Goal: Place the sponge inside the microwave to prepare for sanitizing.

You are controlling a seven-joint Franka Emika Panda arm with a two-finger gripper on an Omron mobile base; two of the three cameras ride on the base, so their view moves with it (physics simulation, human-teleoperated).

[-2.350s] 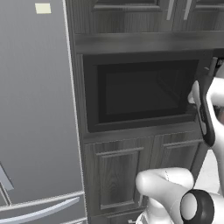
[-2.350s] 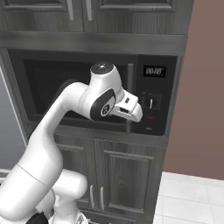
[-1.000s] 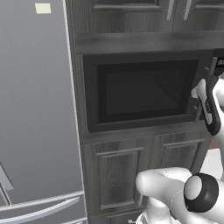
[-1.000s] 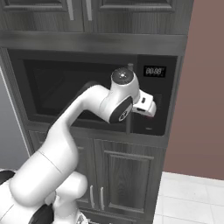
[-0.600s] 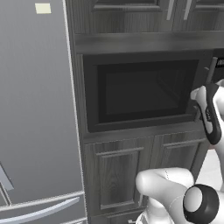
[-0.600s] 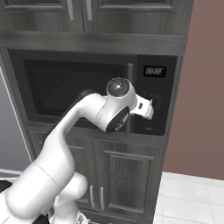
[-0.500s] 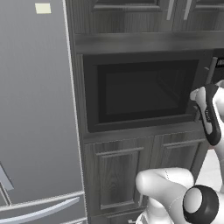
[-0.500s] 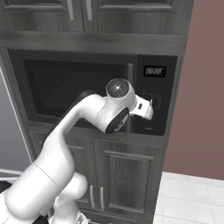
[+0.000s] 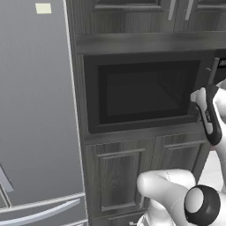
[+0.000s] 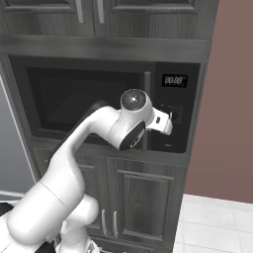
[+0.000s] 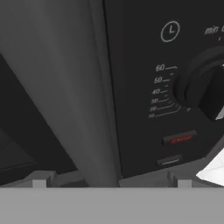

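The microwave (image 9: 145, 95) (image 10: 74, 99) is built into dark cabinets, its dark glass door closed. Its vertical grey bar handle (image 10: 147, 81) (image 9: 214, 70) (image 11: 65, 87) runs between the door and the black control panel (image 10: 175, 113) (image 11: 144, 65). My gripper (image 10: 165, 123) (image 9: 194, 95) (image 11: 109, 181) is right at the lower part of the handle. In the hand view the two fingertips (image 11: 39, 179) stand wide apart with the handle rising between them, so the gripper is open. The timer dial (image 11: 205, 87) is close on the right. The sponge is out of view.
A tall grey refrigerator (image 9: 35, 110) stands left of the microwave. Dark cabinet doors (image 9: 119, 176) (image 10: 143, 202) lie below it and more above. A brown wall (image 10: 227, 99) and light tiled floor (image 10: 217, 222) are to the right.
The hand has swung right from in front of the door glass to the handle and closer to the microwave; in the last half second it has hardly moved.
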